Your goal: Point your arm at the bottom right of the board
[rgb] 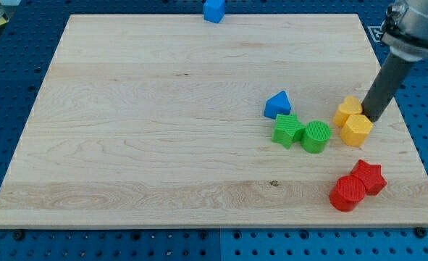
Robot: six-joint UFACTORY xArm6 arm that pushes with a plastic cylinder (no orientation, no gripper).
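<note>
The dark rod comes down from the view's top right, and my tip (374,116) rests on the wooden board (163,116) at its right side. The tip is right beside two yellow blocks: a yellow block (348,110) to its left and a yellow hexagonal block (356,130) just below it. I cannot tell if it touches them. A red star block (368,176) and a red cylinder (347,193) lie near the board's bottom right corner, well below the tip.
A blue triangular block (277,104), a green star-like block (289,130) and a green cylinder (316,136) sit left of the yellow blocks. A blue block (214,10) sits at the board's top edge. Blue pegboard (11,65) surrounds the board.
</note>
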